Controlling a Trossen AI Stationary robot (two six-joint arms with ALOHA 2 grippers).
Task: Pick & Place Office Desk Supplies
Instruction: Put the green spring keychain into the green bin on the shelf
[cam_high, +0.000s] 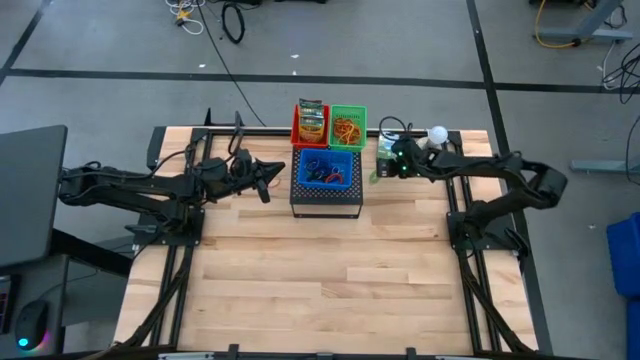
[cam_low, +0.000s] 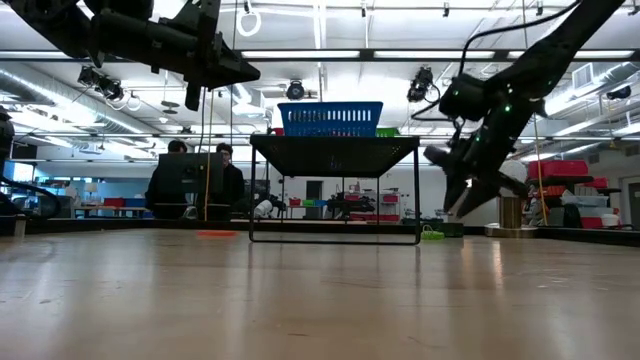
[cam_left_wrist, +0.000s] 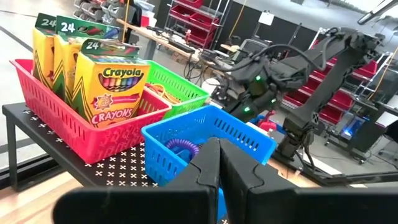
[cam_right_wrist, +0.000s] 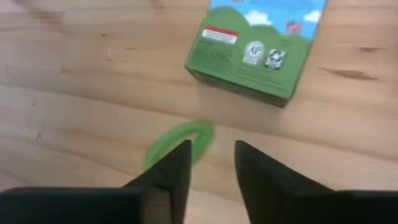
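Three mesh-walled plastic baskets sit on a black perforated stand (cam_high: 325, 196) at the far middle of the wooden bench (cam_high: 320, 270). The red basket (cam_left_wrist: 59, 124) holds upright yellow crayon boxes (cam_left_wrist: 112, 87) of printed card; the green basket (cam_left_wrist: 180, 87) beside it holds thin tan and orange rubber bands (cam_high: 348, 128); the blue basket (cam_left_wrist: 211, 134), nearest the bench's middle, holds thick loops, one purple and ridged (cam_left_wrist: 180, 144). The left tool (cam_left_wrist: 219, 163) hangs above the bench just left of the blue basket, its dark fingers closed together on nothing. The right tool (cam_right_wrist: 211, 163) hovers over the bench to the right of the baskets, fingers parted and empty, directly above a flat green loop (cam_right_wrist: 180, 142) lying on the wood. Just beyond the loop lies a green-white card box (cam_right_wrist: 252, 53), on its side, apart from the loop. A white ball (cam_high: 437, 133) stands near the right arm.
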